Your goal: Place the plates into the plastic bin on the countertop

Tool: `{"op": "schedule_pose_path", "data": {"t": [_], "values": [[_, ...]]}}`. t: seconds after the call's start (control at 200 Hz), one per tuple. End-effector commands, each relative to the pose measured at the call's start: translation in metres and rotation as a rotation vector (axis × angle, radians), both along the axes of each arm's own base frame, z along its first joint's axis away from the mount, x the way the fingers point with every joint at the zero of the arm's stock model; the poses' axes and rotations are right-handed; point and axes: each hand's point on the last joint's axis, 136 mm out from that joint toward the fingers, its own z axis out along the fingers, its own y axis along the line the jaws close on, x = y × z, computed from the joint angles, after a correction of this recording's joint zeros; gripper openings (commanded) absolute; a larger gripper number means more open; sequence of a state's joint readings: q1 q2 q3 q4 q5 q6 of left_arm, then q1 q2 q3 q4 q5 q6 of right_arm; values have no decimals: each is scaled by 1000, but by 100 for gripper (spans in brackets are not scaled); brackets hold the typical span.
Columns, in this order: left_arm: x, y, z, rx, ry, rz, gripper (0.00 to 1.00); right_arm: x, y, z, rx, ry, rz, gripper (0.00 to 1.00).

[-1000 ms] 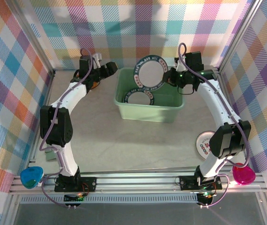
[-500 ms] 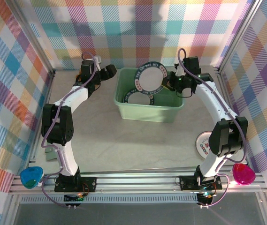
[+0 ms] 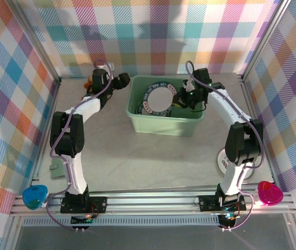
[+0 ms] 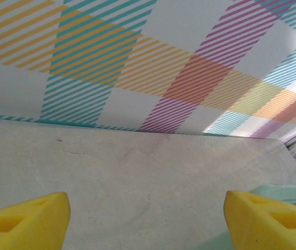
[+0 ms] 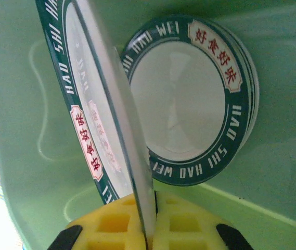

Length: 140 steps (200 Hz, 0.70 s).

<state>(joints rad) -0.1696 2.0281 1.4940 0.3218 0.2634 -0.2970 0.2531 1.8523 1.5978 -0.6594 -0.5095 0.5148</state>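
- Lowered within the last second: small round white plate with a dark teal lettered rim and red labels (image 5: pixel 98 112), from above the far rim of the pale mint-green rectangular plastic bin (image 3: pixel 163 125) down into it. Now leaning steeply on edge over the bin floor.
- Clamped on that plate's near edge: right fingers (image 5: pixel 171 224), yellow foam pads pressed against the thin rim. Seen from above at the bin's right side (image 3: pixel 181 99).
- Lying flat on the bin floor just beyond the held plate: a matching teal-rimmed plate (image 5: pixel 189 99), seemingly with more stacked beneath, going by the layered edges on its right.
- For the task: release probably close. Better tipped flat onto the stack first, otherwise likely to clatter or slide off-centre.
- Spread wide and empty: left fingers (image 4: pixel 25 219), over the bare light grey marbled desk (image 4: pixel 153 172) by the bin's far left corner (image 3: pixel 120 79). Barely shifted from a second ago.
- Left outside the bin: another white plate with a coloured-dot rim (image 3: pixel 222 162), on the desk at the near right, partly hidden by the right arm.
- Materials: plates glossy, hard and thin-edged. Bin smooth, moulded plastic with rounded corners. Finger pads soft, with open lattice cells.
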Motion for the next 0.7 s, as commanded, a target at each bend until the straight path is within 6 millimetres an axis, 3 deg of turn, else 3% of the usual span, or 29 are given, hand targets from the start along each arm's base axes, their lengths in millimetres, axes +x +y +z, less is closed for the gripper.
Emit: {"op": "schedule_pose_path", "data": {"t": [0.0, 0.405, 0.695], "values": [[10, -6, 24, 17, -99, -14, 77, 2, 10, 0, 7, -8, 46, 0], [2, -4, 16, 96, -75, -32, 78, 9, 19, -57, -73, 166, 84, 0], [4, -2, 11, 111, -67, -25, 78, 7, 23, -81, -87, 272, 111, 0]]}}
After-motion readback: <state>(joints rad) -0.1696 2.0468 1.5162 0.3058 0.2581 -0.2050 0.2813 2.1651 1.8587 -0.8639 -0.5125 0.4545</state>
